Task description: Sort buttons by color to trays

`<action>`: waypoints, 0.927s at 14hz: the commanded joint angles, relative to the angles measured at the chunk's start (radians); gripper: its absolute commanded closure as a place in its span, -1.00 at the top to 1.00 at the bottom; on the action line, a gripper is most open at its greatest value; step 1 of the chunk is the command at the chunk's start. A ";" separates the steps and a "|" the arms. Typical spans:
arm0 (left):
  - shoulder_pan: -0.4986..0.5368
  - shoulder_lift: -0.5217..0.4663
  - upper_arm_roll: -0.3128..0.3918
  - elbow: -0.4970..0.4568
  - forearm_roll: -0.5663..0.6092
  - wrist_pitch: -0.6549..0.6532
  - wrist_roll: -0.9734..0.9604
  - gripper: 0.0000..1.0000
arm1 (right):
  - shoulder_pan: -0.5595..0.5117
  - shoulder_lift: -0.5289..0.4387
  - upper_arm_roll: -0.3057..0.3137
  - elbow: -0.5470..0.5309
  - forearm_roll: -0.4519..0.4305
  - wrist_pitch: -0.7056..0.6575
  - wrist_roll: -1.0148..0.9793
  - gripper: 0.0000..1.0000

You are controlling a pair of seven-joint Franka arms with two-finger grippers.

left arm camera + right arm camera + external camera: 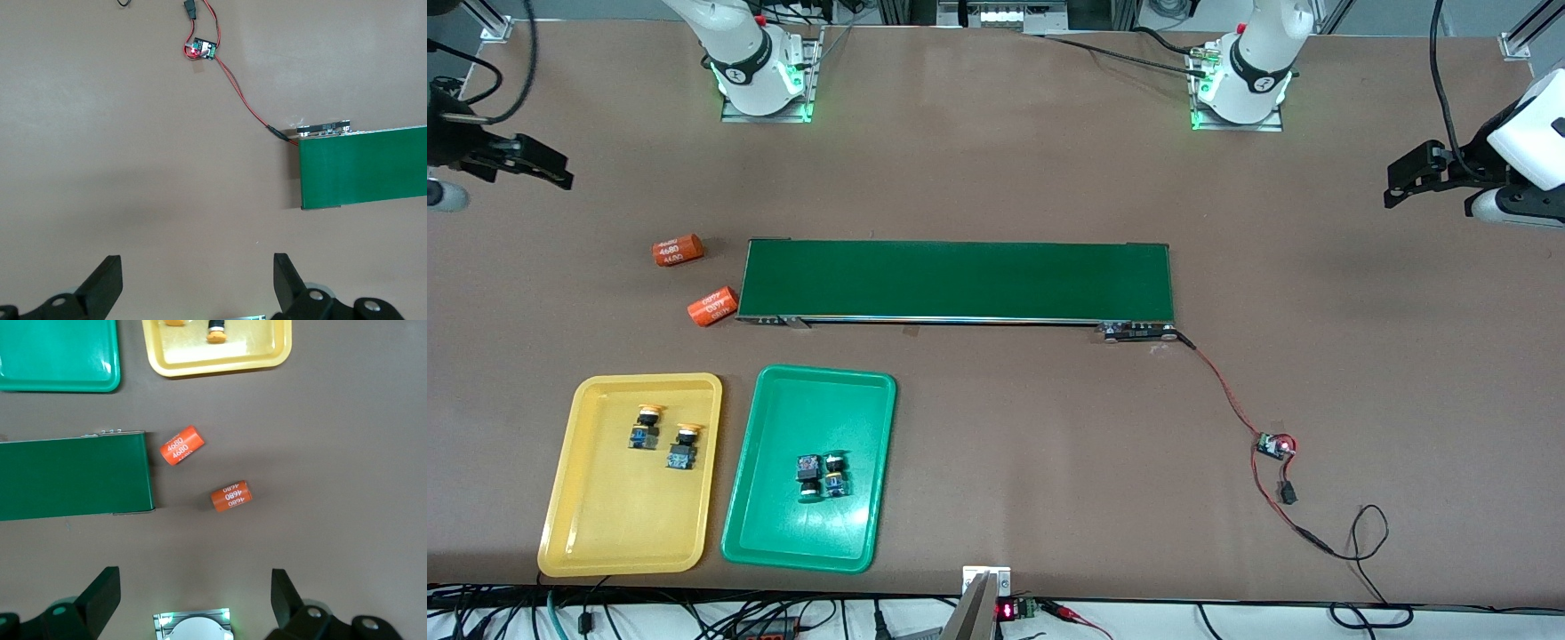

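Two yellow-capped buttons (645,427) (683,447) lie in the yellow tray (623,524). Two green-capped buttons (809,476) (835,475) lie side by side in the green tray (796,533), which sits beside the yellow one. My right gripper (547,169) hangs open and empty over bare table at the right arm's end; its wrist view (195,580) shows the yellow tray's rim (220,365) with two buttons (216,332), and the green tray's corner (60,360). My left gripper (1405,182) hangs open and empty over the left arm's end, also seen in its wrist view (198,267).
A long dark-green conveyor belt (958,281) lies across the table's middle. Two orange 4680 cylinders (678,250) (712,306) lie off its end toward the right arm. A red wire runs from its other end to a small circuit board (1273,445).
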 commanded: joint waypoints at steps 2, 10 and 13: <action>0.005 0.011 -0.002 0.029 -0.002 -0.021 0.012 1.00 | 0.039 -0.005 0.002 0.007 0.016 -0.013 -0.021 1.00; 0.005 0.011 -0.002 0.029 -0.002 -0.021 0.012 1.00 | 0.045 0.038 0.036 0.000 0.005 -0.002 -0.004 1.00; 0.006 0.011 0.000 0.029 0.006 -0.023 0.013 1.00 | 0.045 0.035 0.034 0.003 0.004 -0.013 -0.006 1.00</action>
